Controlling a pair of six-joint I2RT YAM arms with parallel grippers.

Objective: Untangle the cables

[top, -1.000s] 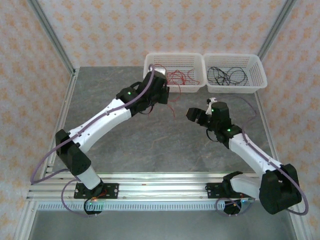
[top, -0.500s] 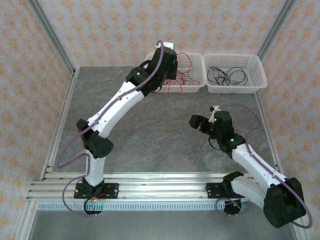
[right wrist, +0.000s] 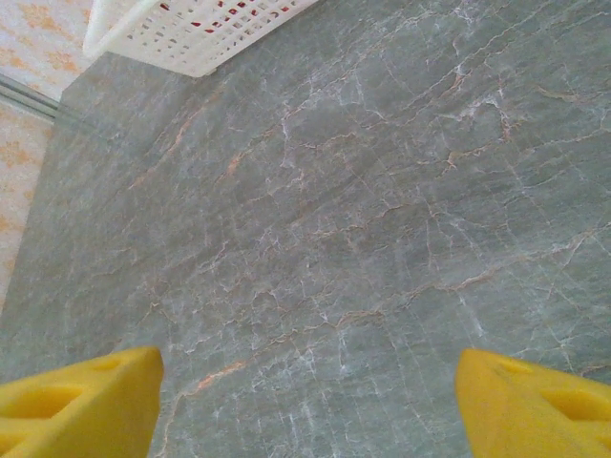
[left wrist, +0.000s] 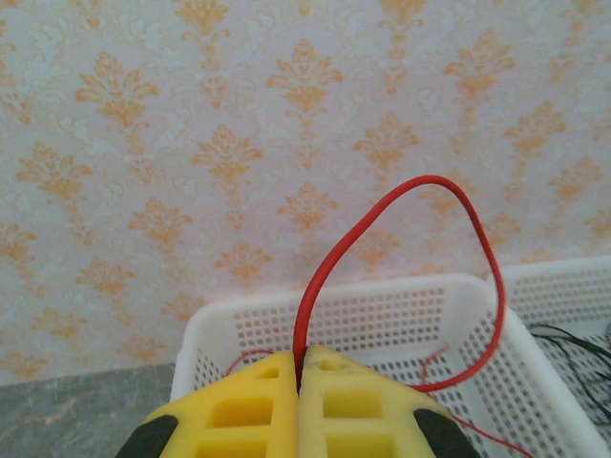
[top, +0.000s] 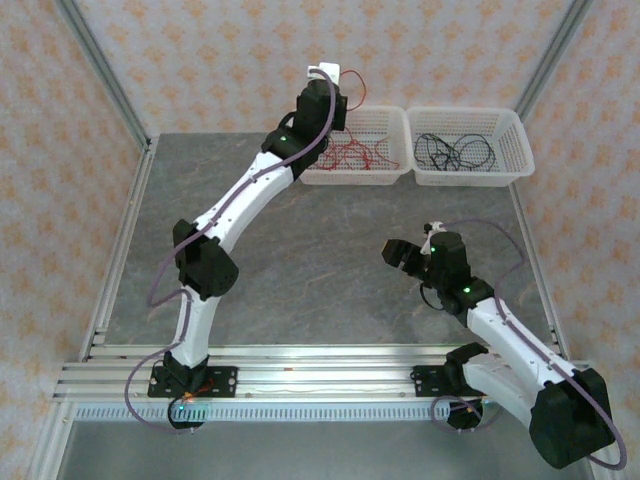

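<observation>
Though overhead seems unclear, wrist views show left pincer clamping red cable, right pincer agape

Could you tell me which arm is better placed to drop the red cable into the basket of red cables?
Left: the left hand is shut on the red cable at that basket; the right hand hangs open over the table.

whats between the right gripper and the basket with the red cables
Bare grey tabletop: the right wrist view shows it spanning from the right gripper to the white basket of red cables.
</observation>
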